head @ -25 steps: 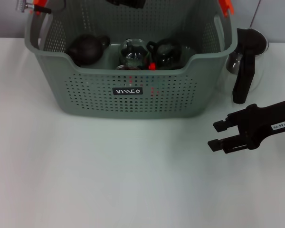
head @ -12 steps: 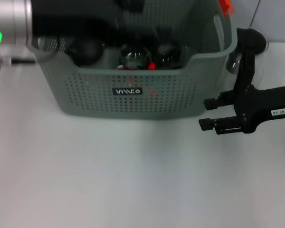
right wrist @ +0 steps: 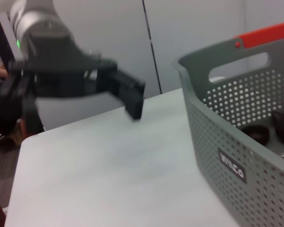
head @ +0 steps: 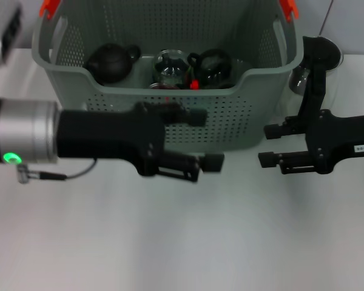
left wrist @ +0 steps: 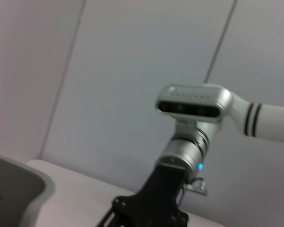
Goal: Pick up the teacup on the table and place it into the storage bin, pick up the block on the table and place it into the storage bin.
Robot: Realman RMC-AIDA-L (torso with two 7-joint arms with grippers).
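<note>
Reaching in from the left over the white table (head: 182, 242), the left gripper (head: 201, 139) hangs in front of the storage bin (head: 242, 115), its two dark fingers (head: 209, 162) spread apart with nothing between them, the upper one crossing the bin's front wall where it hides the label. The silver forearm behind it shows a small green light. Opposite it, from the right, the right gripper (head: 268, 145) points towards the left one from somewhat lower down, its fingers likewise parted and empty, just beside the bin's front right corner. The two grippers face each other with a gap of bare table between them. Behind them the grey-green perforated storage bin stands on the table, orange clips at its handles. Inside it lie a dark round teapot (head: 111, 62) at the left, a clear glass vessel (head: 170, 68) in the middle, a dark glossy cup with a handle (head: 212, 65) to its right, and a small red piece (head: 194, 85) low between the last two. Just beyond the bin's right wall stands a glass jug with a black handle (head: 312, 79), touching or nearly touching the basket; which cannot be told.
</note>
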